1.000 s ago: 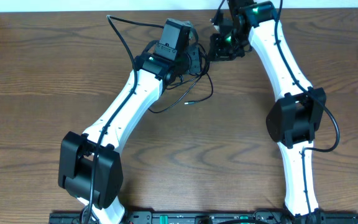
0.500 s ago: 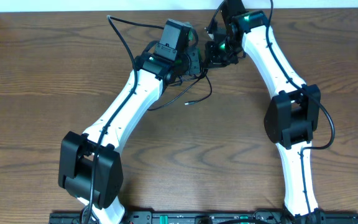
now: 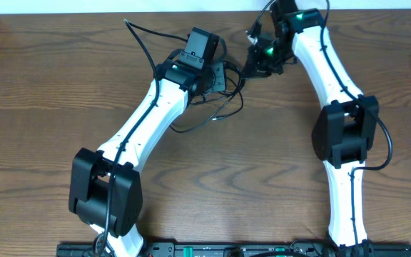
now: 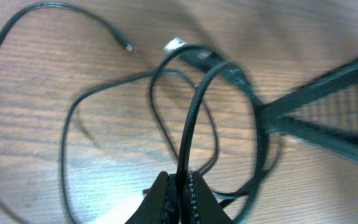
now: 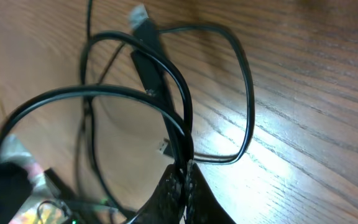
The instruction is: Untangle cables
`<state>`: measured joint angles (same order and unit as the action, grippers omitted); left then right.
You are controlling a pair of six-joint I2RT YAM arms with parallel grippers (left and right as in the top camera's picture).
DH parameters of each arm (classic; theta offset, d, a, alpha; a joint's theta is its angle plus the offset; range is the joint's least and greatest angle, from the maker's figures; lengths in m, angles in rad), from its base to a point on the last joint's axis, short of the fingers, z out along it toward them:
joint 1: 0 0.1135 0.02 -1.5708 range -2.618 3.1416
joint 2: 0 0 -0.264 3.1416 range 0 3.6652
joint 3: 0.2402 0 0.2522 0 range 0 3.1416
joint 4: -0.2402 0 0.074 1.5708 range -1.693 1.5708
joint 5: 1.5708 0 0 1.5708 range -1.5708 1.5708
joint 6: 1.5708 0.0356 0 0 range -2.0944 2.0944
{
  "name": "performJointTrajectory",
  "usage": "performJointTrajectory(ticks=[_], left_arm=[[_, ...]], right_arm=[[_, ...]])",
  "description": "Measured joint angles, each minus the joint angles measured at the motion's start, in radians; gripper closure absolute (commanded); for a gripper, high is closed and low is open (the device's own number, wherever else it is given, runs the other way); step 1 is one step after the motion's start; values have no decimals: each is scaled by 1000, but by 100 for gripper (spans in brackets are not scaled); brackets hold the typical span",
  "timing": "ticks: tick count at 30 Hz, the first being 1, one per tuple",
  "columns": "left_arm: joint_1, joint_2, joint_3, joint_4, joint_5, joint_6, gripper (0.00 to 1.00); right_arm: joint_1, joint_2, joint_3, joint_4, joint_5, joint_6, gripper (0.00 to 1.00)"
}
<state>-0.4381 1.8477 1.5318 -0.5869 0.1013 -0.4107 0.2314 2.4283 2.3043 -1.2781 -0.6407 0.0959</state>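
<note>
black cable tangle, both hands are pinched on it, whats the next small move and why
Probably ease the left hand and right hand slowly apart. Each is shut on the thin black cable, whose loops cross between them, so gentle spreading should open the crossings.

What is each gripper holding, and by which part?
Both hold the black cable. The left gripper pinches a raised loop partway along it, and the right gripper pinches another looped stretch, not an end.
</note>
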Motion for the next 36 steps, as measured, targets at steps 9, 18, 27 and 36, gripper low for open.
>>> performJointTrajectory(ticks=[9, 18, 27, 36], left_arm=[[6, 4, 0, -24, -26, 0, 92], [6, 4, 0, -42, -30, 0, 93], [11, 4, 0, -39, -30, 0, 92], [13, 4, 0, 14, 28, 27, 92]], right_arm=[[-31, -157, -3, -35, -106, -154, 99], [-40, -226, -3, -144, -183, -283, 99], [-44, -226, -3, -195, -59, -311, 97], [-19, -224, -10, -126, 84, -220, 63]])
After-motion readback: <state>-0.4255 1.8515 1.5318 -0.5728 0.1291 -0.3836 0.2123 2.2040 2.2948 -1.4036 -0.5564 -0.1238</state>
